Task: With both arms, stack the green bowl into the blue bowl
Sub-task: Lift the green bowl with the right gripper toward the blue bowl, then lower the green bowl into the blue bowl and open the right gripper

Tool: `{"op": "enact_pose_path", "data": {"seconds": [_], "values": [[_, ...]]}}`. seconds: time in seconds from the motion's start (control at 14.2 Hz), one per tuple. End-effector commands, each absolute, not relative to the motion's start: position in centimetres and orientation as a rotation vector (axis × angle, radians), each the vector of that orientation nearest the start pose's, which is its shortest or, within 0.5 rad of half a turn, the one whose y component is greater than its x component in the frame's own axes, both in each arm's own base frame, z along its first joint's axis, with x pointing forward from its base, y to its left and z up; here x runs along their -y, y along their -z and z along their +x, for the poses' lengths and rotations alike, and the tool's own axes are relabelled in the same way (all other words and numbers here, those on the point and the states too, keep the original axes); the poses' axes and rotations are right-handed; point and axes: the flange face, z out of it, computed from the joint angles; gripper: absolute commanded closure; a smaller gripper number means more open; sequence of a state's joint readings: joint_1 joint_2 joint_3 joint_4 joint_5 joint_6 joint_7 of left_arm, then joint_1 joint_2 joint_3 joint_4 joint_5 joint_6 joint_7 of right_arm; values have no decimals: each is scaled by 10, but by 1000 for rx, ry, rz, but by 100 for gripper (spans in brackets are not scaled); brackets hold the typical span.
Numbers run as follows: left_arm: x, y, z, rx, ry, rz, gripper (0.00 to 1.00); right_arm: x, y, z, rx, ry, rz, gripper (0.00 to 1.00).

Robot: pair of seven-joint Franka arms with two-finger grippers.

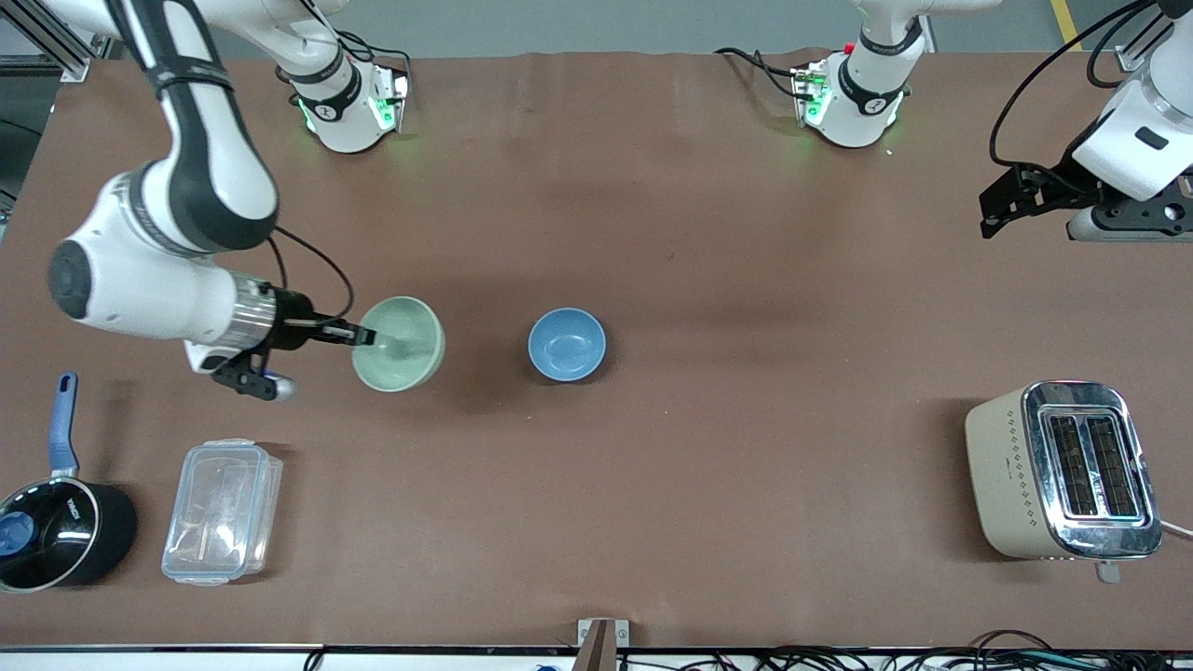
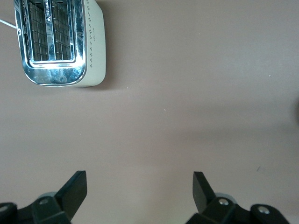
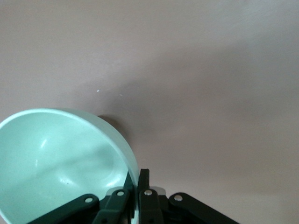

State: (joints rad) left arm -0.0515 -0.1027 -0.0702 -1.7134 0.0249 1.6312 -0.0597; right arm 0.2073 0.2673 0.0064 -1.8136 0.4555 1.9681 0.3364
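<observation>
Now your right gripper (image 1: 365, 337) pinches the green bowl (image 1: 401, 343) by its rim (tilted, left of centre); blue bowl (image 1: 567, 345) sits upright mid-frame; left gripper (image 2: 140, 189) waits, fingers spread.

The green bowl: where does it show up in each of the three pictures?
Front view: green bowl beside the blue bowl, its rim pinched by the right end effector.
Left wrist view: not in it.
Right wrist view: green bowl fills a lower corner.
Shared landmark: the right end effector.
</observation>
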Motion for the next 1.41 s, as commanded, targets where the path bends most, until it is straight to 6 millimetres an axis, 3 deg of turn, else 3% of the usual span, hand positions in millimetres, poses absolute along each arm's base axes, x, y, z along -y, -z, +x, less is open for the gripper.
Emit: {"op": "enact_pose_path", "data": {"seconds": [0.0, 0.21, 0.49, 0.7, 1.05, 1.19, 1.34], "values": [[63, -623, 526, -116, 59, -3128, 0, -212, -372, 597, -537, -295, -2714, 100], [63, -621, 528, -113, 52, -3128, 0, -268, -339, 588, -613, -273, -2723, 100], [64, -619, 529, -120, 44, -3128, 0, -307, -304, 563, -558, -278, -2764, 100], [65, -619, 529, -123, 45, -3128, 0, -314, -284, 548, -554, -251, -2781, 100], [65, -618, 529, -123, 42, -3128, 0, -323, -269, 531, -535, -278, -2804, 100], [65, -618, 529, -123, 42, -3128, 0, -340, -265, 518, -513, -273, -2813, 100], [65, -618, 529, -123, 42, -3129, 0, -341, -262, 515, -542, -241, -2808, 100]]}}
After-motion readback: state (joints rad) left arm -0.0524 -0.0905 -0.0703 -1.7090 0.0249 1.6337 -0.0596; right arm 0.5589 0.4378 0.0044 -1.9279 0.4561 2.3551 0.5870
